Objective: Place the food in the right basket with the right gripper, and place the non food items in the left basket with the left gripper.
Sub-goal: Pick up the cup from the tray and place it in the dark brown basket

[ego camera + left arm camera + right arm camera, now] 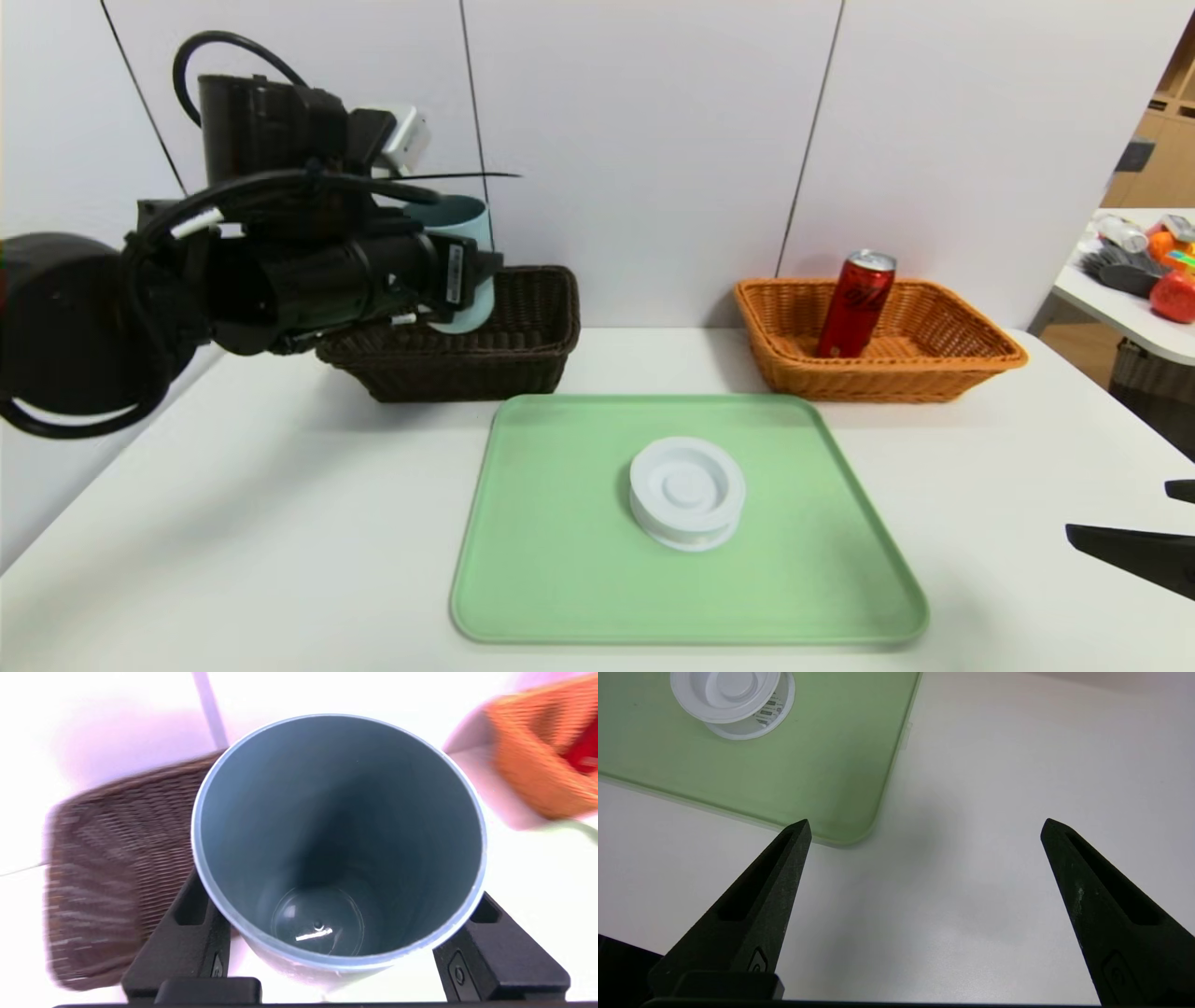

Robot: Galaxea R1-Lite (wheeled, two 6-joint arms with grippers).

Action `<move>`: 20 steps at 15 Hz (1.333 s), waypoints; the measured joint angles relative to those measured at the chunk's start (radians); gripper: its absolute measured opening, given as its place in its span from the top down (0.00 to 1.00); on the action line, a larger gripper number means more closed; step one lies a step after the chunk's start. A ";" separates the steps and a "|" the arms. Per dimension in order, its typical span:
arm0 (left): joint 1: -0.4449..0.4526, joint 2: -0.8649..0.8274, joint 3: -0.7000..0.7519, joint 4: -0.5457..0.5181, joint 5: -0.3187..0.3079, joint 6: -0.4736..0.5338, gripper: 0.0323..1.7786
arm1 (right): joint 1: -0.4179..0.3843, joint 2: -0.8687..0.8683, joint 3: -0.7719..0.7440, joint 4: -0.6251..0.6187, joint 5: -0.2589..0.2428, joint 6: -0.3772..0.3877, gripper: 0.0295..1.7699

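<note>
Cup (336,835) (blue-grey) clamped in left hand (336,952) above dark basket (485,336).

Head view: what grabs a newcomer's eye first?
The left gripper, raised at the left, holds the blue-grey cup in front of the dark brown basket. A white spool lies alone on the green tray at centre, and the red can stands in the orange basket on the right.
</note>
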 joint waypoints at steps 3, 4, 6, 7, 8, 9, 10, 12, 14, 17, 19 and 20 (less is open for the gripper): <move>0.063 0.039 -0.156 0.193 -0.006 0.004 0.36 | -0.003 -0.006 0.002 0.000 0.001 0.000 0.04; 0.077 0.052 -0.205 0.264 -0.007 0.004 0.36 | -0.003 -0.006 0.002 0.000 0.002 0.000 0.04; 0.111 0.091 -0.284 0.366 -0.008 0.001 0.36 | -0.004 -0.007 0.003 0.000 0.006 0.000 0.04; 0.136 0.121 -0.317 0.387 -0.007 -0.001 0.36 | -0.004 -0.007 0.003 0.000 0.007 0.000 0.04; 0.158 0.148 -0.341 0.389 -0.006 -0.001 0.36 | -0.004 -0.007 0.003 0.000 0.007 0.002 0.04; 0.176 0.173 -0.355 0.394 -0.003 -0.002 0.36 | -0.004 -0.006 0.003 -0.001 0.007 0.002 0.04; 0.190 0.197 -0.369 0.396 0.000 -0.001 0.36 | -0.004 -0.006 0.004 -0.001 0.007 0.002 0.04; 0.211 0.244 -0.412 0.397 0.003 -0.001 0.36 | -0.004 -0.005 0.011 -0.006 0.014 0.001 0.04; 0.223 0.284 -0.450 0.398 0.004 -0.001 0.36 | -0.004 -0.005 0.014 -0.006 0.020 0.002 0.04; 0.231 0.338 -0.495 0.398 0.005 -0.003 0.36 | -0.005 -0.005 0.015 -0.005 0.019 0.002 0.04; 0.236 0.361 -0.508 0.392 0.010 -0.004 0.32 | -0.005 -0.004 0.015 -0.005 0.019 0.002 0.04; 0.236 0.372 -0.522 0.392 0.012 -0.009 0.28 | -0.006 -0.004 0.015 -0.006 0.019 0.002 0.04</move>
